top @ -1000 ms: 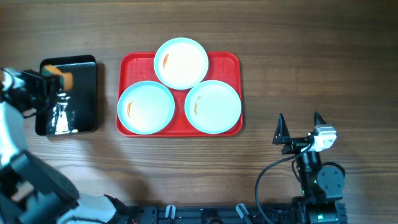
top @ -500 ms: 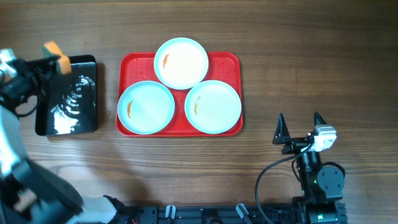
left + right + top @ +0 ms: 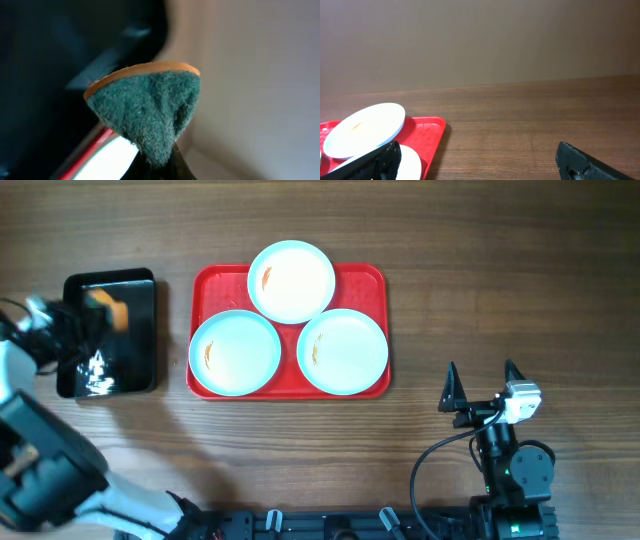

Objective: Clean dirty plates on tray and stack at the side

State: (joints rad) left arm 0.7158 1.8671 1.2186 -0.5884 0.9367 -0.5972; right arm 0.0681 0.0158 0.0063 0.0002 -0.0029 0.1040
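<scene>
Three pale plates lie on the red tray [image 3: 368,280]: one at the back [image 3: 291,281], one front left [image 3: 235,352], one front right [image 3: 343,351], each with a small orange smear. My left gripper [image 3: 92,320] hovers over the black tray [image 3: 135,365], shut on an orange-and-green sponge [image 3: 106,310]. The middle of the left wrist view is filled by that sponge [image 3: 150,107], green side facing the camera, pinched at its lower end by the gripper [image 3: 160,167]. My right gripper [image 3: 482,383] stands open near the front right, apart from the tray, with nothing between its fingers [image 3: 382,161].
The glossy black tray sits left of the red tray, with a narrow strip of wood between them. In the right wrist view the red tray's corner [image 3: 431,131] and two plates [image 3: 365,129] lie to the left, with bare wood ahead.
My left gripper lifted the sponge to the black tray's back-left corner, then came back down over the tray. The right arm and the plates have not moved.
</scene>
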